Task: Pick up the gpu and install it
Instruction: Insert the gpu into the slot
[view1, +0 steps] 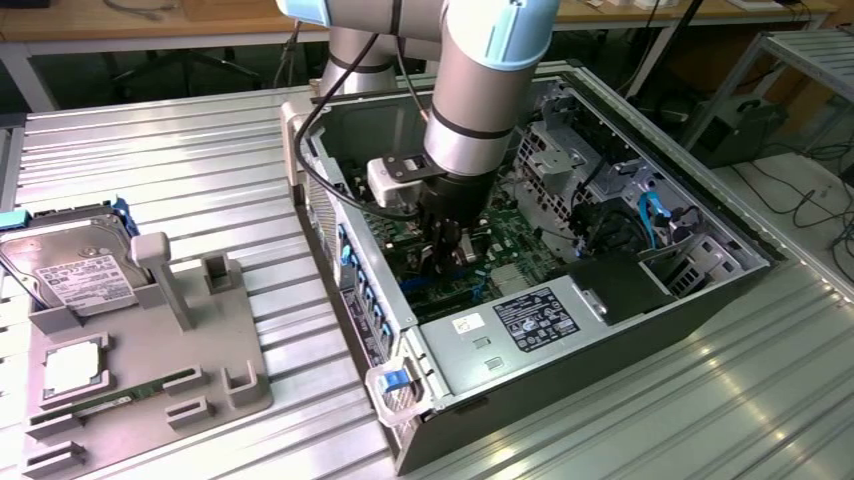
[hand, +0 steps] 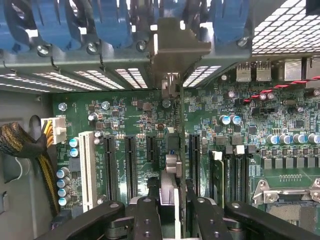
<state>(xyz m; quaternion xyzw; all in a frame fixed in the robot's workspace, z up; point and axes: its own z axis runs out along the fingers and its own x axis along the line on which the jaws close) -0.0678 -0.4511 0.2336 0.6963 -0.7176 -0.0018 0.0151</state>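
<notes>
I see the gpu (hand: 171, 180) edge-on, upright over the motherboard (hand: 280, 125) among the black expansion slots (hand: 131, 165). Its silver bracket (hand: 180, 47) is up by the blue card latches (hand: 110, 25). My gripper (hand: 176, 212) pinches the card between both fingers. In the exterior view this sits mid-frame inside the open computer case (view1: 694, 300). The hard drive (view1: 74, 270) lies far left on the grey fixture (view1: 200, 390).

arm (view1: 474, 90): angled steeply down | end effector (hand: 171, 195): fingers (hand: 148, 210) clamped, part-closed
</notes>
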